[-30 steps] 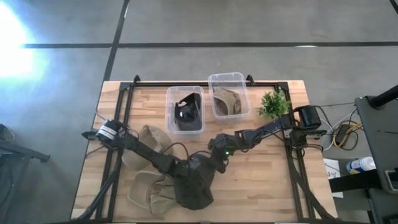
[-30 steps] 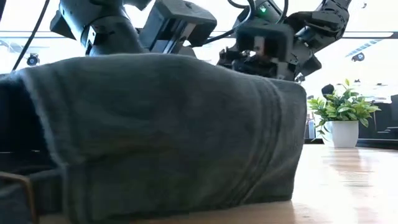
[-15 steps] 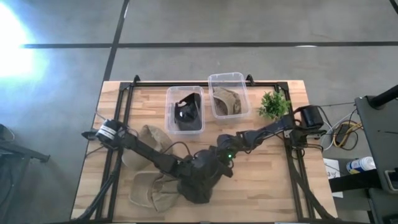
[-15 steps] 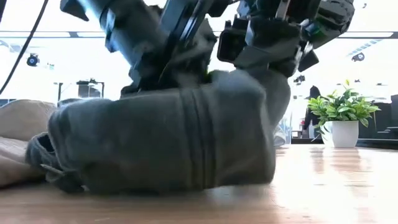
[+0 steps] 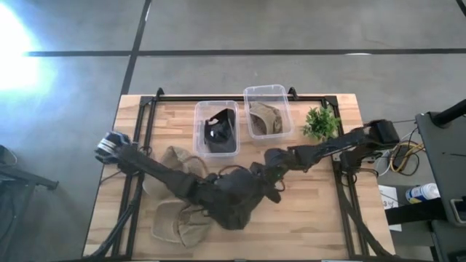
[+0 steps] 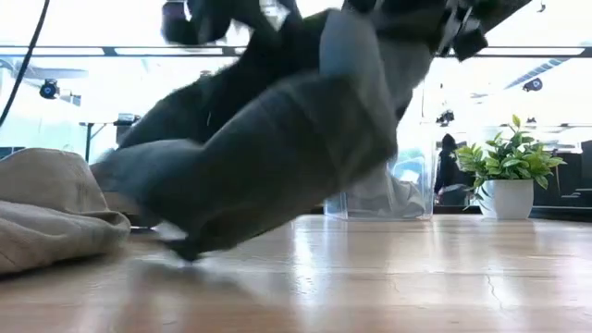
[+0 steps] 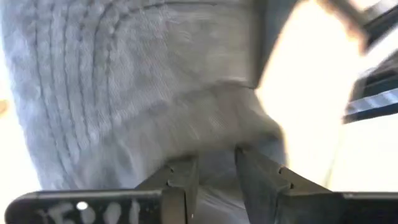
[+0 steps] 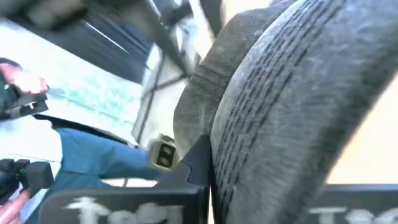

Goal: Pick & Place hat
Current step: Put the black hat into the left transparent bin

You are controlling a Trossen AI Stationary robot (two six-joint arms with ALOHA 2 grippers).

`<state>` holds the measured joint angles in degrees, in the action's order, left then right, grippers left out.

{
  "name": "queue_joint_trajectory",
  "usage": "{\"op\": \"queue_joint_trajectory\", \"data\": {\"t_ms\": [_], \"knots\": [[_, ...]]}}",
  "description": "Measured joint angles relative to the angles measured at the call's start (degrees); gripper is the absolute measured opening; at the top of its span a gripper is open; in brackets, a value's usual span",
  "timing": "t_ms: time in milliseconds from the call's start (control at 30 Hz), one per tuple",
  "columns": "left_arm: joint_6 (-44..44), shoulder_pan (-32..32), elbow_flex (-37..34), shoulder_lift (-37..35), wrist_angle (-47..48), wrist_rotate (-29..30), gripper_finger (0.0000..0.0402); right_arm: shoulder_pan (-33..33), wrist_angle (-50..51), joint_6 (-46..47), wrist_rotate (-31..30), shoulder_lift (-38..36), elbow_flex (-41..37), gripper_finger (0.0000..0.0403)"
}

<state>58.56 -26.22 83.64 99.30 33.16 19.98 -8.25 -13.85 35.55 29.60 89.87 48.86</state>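
Both arms hold the dark grey hat (image 5: 234, 200) above the middle of the table (image 5: 313, 218), in front of the two clear bins. The left gripper (image 7: 216, 163) is clamped on a fold of its fabric, and the right gripper (image 5: 271, 180) appears closed on the stitched brim at the other side.

To do this lift well, I think the two arms should rise together and keep the same distance, so the cloth is not stretched or pulled out of one grip. The hat should also go high enough to pass the bin rims.

The low view shows that the hat hangs tilted, with its lower edge just over the wood; the high view cannot show this. The high view shows the bin with a black cap (image 5: 216, 128), the bin with a tan cap (image 5: 266, 110), the tan hats (image 5: 177, 218) lying at the left, and the small plant (image 5: 320, 122).
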Motion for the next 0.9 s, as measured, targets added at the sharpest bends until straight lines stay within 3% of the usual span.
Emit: {"op": "queue_joint_trajectory", "data": {"t_ms": [100,200,300,467,667,900], "knots": [[0.97,-2.20,3.78,-4.55,-0.12,1.25,0.0099,-0.63,0.25,-1.92,-2.31,-5.23,0.01,0.0015],[0.97,-4.69,7.31,-8.89,-0.26,4.34,0.0099,-1.62,1.26,-6.41,-8.74,-11.11,1.04,0.0014],[0.99,-7.35,9.72,-13.03,-0.52,9.33,0.0099,-2.95,3.78,-15.44,-19.57,-16.04,3.44,0.0014],[-1.38,-12.10,9.87,-19.06,0.72,23.21,0.0099,-4.01,11.74,-36.93,-38.10,-18.67,11.84,0.0014],[3.42,-15.81,8.89,-22.63,10.62,34.69,0.0099,0.27,25.46,-56.42,-43.93,-10.81,25.07,0.0014],[19.63,-16.60,8.81,-22.44,26.68,32.04,0.0099,5.23,39.61,-72.46,-54.35,4.87,41.36,0.0013]]}}
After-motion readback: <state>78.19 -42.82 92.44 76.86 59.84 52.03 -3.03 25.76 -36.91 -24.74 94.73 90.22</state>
